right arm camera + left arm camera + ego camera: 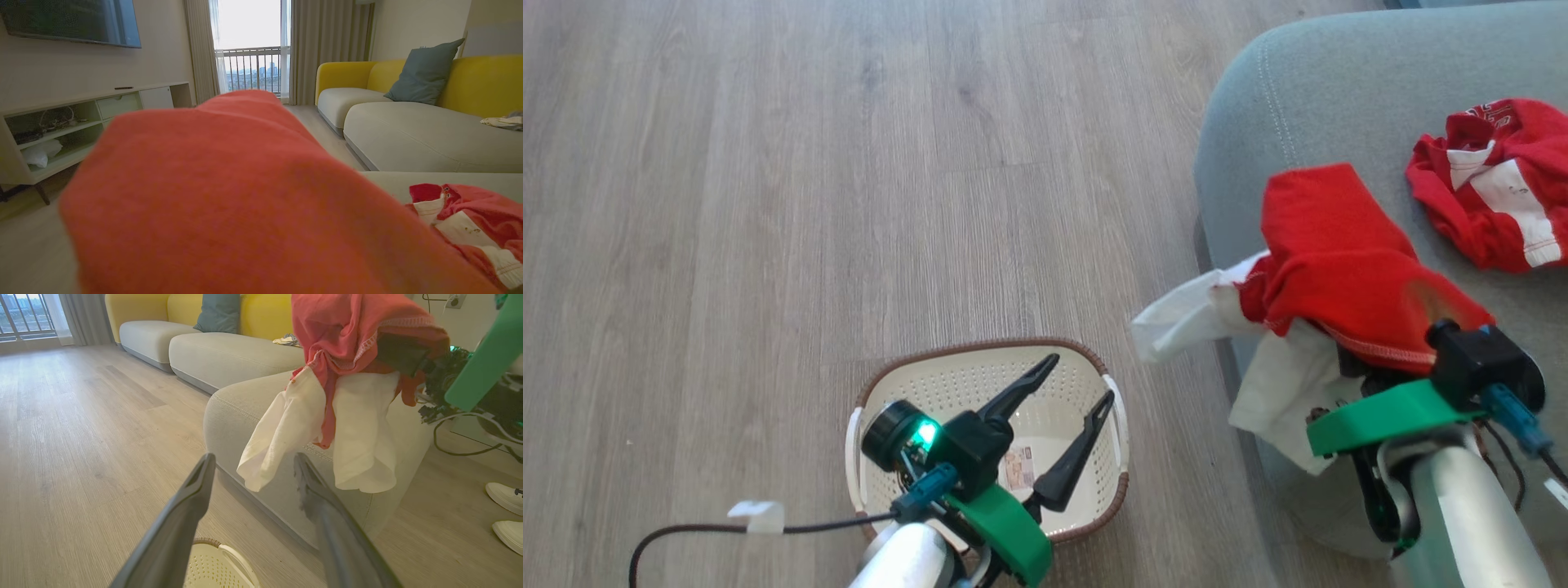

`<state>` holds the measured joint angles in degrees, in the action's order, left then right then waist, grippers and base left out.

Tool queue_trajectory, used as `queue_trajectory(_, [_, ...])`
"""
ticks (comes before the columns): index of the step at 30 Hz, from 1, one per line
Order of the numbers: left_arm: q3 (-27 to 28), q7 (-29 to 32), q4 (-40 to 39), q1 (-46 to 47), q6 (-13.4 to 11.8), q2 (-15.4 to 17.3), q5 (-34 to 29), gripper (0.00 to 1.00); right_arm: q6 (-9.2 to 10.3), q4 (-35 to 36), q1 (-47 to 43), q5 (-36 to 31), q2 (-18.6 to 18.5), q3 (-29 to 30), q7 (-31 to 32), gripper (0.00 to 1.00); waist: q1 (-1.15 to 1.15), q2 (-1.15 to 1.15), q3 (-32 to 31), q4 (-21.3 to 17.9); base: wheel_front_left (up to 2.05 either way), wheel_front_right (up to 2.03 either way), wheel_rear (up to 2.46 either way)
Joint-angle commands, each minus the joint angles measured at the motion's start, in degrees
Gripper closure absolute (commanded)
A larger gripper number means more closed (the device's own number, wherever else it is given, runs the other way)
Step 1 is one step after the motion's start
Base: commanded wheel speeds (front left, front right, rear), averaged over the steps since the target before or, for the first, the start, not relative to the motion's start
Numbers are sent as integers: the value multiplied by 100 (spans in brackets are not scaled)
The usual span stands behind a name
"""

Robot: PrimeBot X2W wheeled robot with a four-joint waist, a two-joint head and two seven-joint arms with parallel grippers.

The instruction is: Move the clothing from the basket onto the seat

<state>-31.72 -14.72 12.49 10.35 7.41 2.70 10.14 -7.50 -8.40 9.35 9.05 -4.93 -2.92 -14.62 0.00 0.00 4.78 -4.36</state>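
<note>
Basket sits on the floor just beside seat, label showing on its bottom. My left tool hangs over it, fingers spread wide, holding nothing. Right tool closed, its fingers buried under clothing: a red piece and white cloth draped over it, at the seat's front edge. Another red-and-white garment lies on the seat, apart from it.
</note>
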Motion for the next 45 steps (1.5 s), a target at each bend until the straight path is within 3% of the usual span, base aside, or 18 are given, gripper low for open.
queue_trajectory(1, [128, -28, -122, 125, 6, 18, -7, 0, 1, 159, 72, -17, 37, -41, -38, 100, 0, 0, 12, -14, 0, 0, 0])
queue_trajectory(18, [99, -28, -63, 80, 7, 73, 5, 0, 1, 133, 10, -42, 112, 125, -38, 100, 0, 0, -3, -75, 0, 0, 0])
queue_trajectory(25, [136, -28, -126, 62, 7, 63, -20, 0, 1, 215, 63, -71, 105, 125, -38, 100, 0, 0, 30, -313, 0, 0, 0])
queue_trajectory(35, [105, -28, -223, 158, 7, 99, -100, 0, 1, 354, 64, -81, 68, 251, -38, 100, 0, 0, 204, -985, 0, 0, 0])
queue_trajectory(45, [83, -28, -320, 200, 7, 216, -227, 0, 1, 473, 89, -67, 128, 247, -38, 100, 0, 0, 380, -1977, 0, 0, 0])
